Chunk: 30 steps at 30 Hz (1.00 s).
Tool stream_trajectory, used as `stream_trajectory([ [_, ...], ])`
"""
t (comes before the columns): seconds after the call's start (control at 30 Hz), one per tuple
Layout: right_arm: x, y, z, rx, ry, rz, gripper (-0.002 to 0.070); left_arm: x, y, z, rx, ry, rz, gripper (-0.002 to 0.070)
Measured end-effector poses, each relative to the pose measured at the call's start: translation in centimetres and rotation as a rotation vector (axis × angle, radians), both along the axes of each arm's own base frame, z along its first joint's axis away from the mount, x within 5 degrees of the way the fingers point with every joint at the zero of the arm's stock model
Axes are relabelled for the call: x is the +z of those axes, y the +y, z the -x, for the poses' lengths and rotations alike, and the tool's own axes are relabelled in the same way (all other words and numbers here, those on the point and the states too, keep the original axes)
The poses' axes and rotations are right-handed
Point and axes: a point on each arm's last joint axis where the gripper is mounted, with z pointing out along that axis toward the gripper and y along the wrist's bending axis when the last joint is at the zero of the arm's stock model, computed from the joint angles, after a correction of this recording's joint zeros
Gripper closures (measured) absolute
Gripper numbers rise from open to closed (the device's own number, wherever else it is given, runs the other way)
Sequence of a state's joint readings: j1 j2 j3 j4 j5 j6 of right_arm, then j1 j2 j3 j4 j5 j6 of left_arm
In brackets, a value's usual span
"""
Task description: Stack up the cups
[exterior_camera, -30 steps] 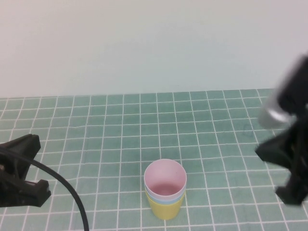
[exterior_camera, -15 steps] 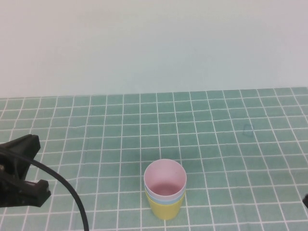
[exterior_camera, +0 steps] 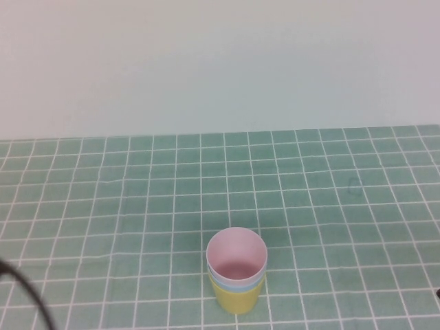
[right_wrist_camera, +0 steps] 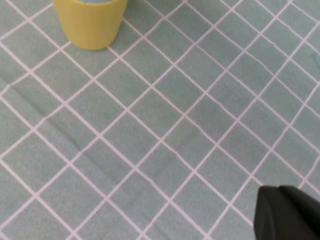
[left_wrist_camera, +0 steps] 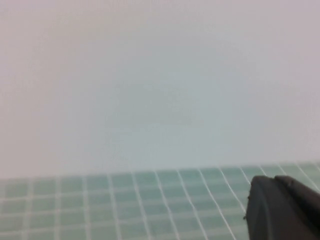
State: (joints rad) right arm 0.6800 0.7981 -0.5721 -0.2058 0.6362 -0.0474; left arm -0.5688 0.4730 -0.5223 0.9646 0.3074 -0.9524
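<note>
The pink cup (exterior_camera: 236,253) is being held nested in the blue cup (exterior_camera: 237,285), inside the yellow cup (exterior_camera: 237,299), at the bench's (exterior_camera: 137,206) near middle. Only a dark edge is being shown of the left gripper (left_wrist_camera: 282,207) and the right gripper (right_wrist_camera: 287,212); their opening cannot be told.

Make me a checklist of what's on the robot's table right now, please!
Surface: green checked mat with white grid lines, slightly creased.
Job's things: three cups nested upright near the front middle; pink cup innermost, blue cup showing as a thin band, yellow cup outermost.
Clutter: nothing seen.
Grippers: left tool shows as a dark tip in the left wrist view only; right tool likewise in the right wrist view, away from the cups; both are outside the high view.
Cables: black cable at the front left corner.
Surroundings: plain pale wall behind the mat.
</note>
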Motion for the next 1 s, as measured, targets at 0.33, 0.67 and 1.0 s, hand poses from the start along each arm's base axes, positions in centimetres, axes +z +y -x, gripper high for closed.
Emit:
stream_trajectory([
  [0.33,0.6,-1.2,-1.0,0.038,-0.185,0.219,0.0675,1.6,5.1,5.2,0.38,-0.224,0.091,0.0676],
  [0.67,3.3,-4.9,1.6,-0.071,-0.398,0.163,0.0675,1.6,5.7,6.1,0.498,-0.238,0.137,0.0676],
  [1.0,0.7,-8.8,4.8,-0.485,-0.624,-0.066,0.0675,-0.4,5.1,5.6,0.435,-0.144,0.25,0.0676],
])
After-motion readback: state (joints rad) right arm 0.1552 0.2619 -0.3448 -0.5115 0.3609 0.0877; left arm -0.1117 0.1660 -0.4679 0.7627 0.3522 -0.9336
